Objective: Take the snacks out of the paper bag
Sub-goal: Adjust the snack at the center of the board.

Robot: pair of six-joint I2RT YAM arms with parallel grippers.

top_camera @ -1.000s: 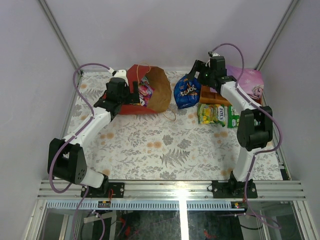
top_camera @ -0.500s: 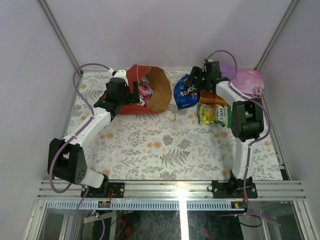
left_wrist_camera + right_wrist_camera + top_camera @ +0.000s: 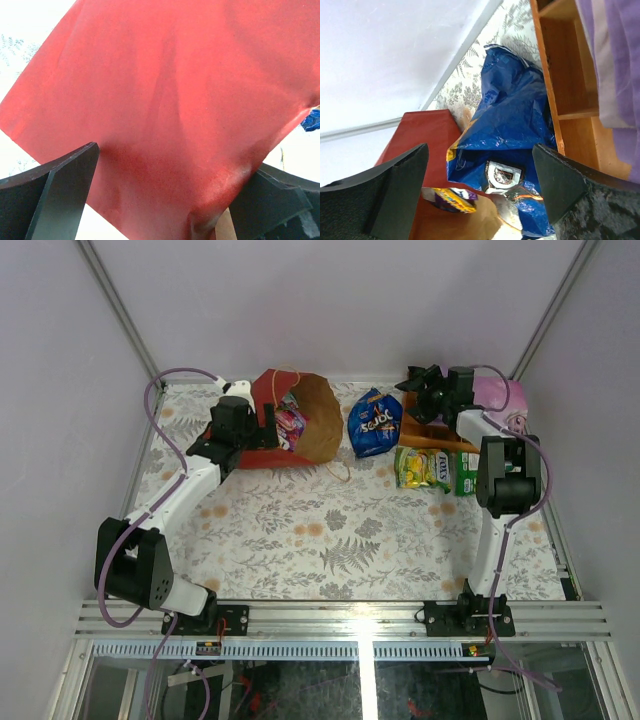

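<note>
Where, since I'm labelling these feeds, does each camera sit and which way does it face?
Top external: above, behind the bases, looking down on the table; shows both arms, left tool, right tool.
Left wrist: left arm, facing the paper bag's red side close up; own open fingers.
Right wrist: right arm, facing the blue chip bag and wooden tray; own open fingers.
Shared: top and right wrist both show that chip bag.

A red paper bag is lying on its side at the far left of the floral table, with colourful snack packets showing in its brown mouth. The left end effector is sitting against its red side. A blue chip bag is lying just right of it. The right end effector is hovering beyond, above an orange tray beside a purple cloth. Green and yellow packs are lying nearer.
</note>
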